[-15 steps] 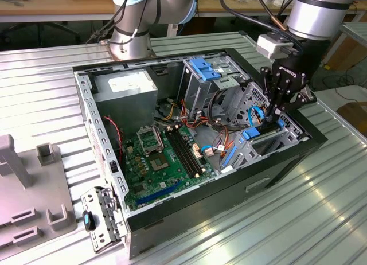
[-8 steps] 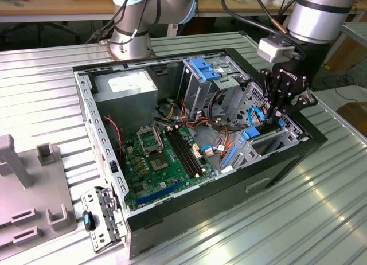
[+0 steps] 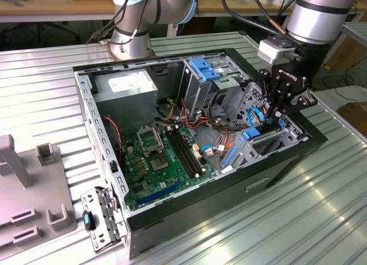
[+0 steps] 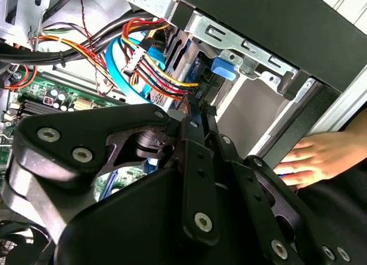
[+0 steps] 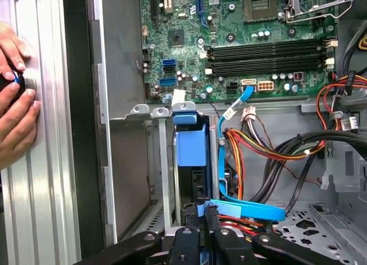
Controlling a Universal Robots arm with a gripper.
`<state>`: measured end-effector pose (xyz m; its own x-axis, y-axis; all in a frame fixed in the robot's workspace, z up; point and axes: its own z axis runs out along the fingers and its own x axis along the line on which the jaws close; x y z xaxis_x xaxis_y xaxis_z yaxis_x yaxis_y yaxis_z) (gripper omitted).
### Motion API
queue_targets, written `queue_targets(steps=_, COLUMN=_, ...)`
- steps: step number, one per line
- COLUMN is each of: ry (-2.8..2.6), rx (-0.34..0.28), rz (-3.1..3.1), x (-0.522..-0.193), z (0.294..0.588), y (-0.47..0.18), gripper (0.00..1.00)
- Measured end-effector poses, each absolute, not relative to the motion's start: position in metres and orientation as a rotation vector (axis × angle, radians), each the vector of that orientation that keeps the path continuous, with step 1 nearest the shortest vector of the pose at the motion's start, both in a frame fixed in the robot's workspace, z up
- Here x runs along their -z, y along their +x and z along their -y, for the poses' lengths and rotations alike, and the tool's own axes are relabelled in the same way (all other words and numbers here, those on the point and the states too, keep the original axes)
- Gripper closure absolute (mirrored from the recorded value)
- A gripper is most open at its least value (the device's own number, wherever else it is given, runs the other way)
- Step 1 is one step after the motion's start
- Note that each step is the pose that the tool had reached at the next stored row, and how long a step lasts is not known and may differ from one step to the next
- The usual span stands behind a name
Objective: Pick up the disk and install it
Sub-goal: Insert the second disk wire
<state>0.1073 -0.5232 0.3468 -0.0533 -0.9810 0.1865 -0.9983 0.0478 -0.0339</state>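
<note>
Inside the sheet-metal case's bay, the black pincer (image 3: 279, 117) seems pinched shut on the blue-framed flat disk (image 5: 190, 147).

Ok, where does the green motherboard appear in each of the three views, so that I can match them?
Exterior view: the motherboard lies flat inside the open case, toward the exterior view's left of the claw.
Second wrist view: a green patch beyond the claw, beneath coloured cables.
First wrist view: the green board, past the drive bay.
Shared landmark: the black claw.
</note>
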Motion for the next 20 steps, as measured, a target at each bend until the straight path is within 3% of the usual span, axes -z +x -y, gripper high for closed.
queue_targets(steps=20, ry=2.097, rx=-0.188, rz=2.207, x=-0.3405, z=0.5251, y=0.1086, gripper=0.84)
